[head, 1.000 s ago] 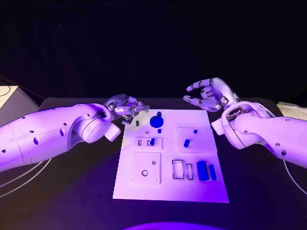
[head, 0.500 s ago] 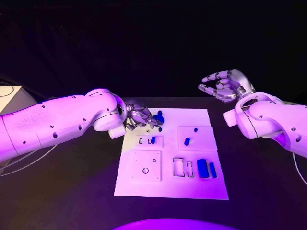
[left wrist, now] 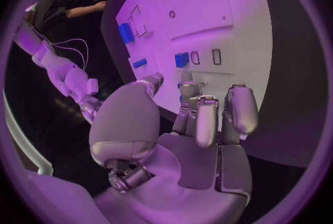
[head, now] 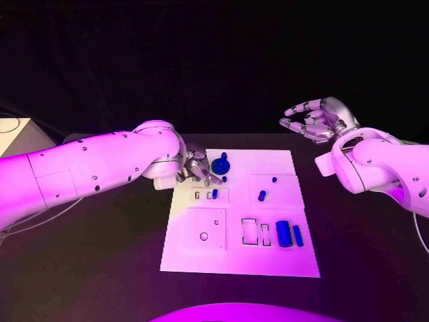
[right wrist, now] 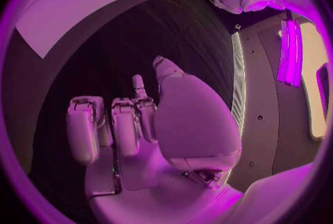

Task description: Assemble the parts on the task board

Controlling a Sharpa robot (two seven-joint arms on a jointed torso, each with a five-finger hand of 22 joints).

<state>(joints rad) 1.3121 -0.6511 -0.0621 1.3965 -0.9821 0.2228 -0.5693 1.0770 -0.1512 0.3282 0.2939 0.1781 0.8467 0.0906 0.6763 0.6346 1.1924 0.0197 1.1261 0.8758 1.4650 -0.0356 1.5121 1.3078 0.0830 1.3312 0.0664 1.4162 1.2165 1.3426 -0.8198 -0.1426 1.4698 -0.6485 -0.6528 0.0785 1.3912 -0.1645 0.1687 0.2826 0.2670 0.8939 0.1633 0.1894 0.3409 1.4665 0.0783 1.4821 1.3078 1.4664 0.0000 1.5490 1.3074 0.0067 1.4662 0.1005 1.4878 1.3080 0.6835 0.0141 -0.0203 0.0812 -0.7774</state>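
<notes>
The left hand (head: 197, 168) is hovering with fingers curled over the task board (head: 242, 265) at its eleven o'clock corner, holding nothing, beside the round blue part (head: 220, 166). The right hand (head: 314, 121) is hanging at two o'clock, loosely curled, empty.

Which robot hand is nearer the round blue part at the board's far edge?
Left. The left robot hand sits right beside the round blue part; the right robot hand hovers off the task board, beyond its far right corner.
</notes>
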